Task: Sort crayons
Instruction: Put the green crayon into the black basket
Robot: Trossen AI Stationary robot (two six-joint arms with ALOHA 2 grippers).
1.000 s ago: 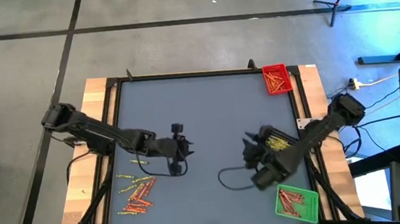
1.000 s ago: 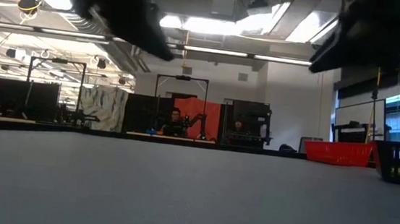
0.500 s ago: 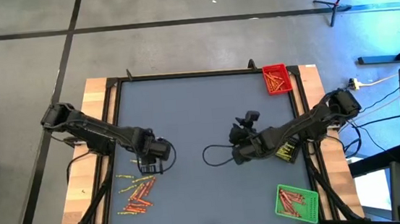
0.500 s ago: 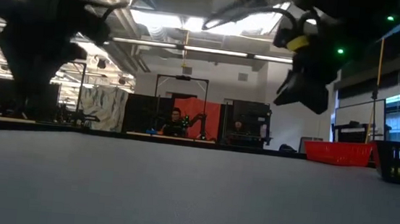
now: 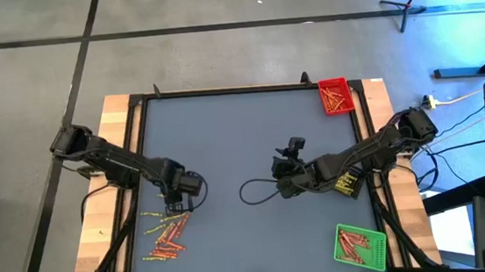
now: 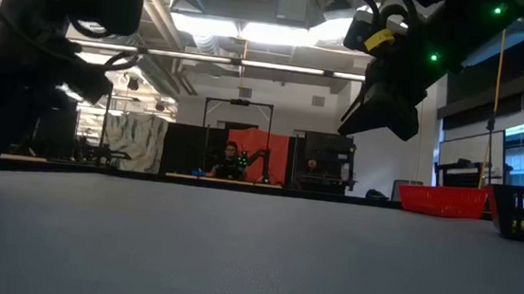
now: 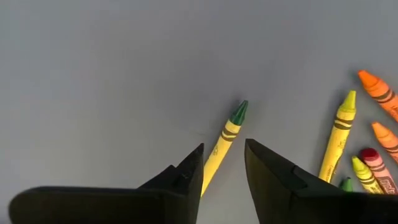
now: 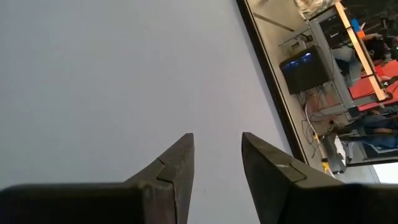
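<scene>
A smooth grey concrete floor [image 5: 218, 59] crossed by dark joint lines fills the upper part of the high view, with a black tripod stand [image 5: 409, 2] on it at the upper right under a patch of cold blue light. In the low view, bright ceiling light strips [image 6: 253, 32] run across the top of the frame over a white back wall [image 6: 378, 129] right of centre, and a red fabric panel [image 6: 271, 157] stands against black partitions at mid-frame, where a seated person [image 6: 230, 161] shows small and far off. A crumpled grey tarp [image 6: 134, 136] hangs at left of centre, and a black desktop computer tower with a blue glow [image 8: 305, 68] sits on the floor in the upper right of the right wrist view.
</scene>
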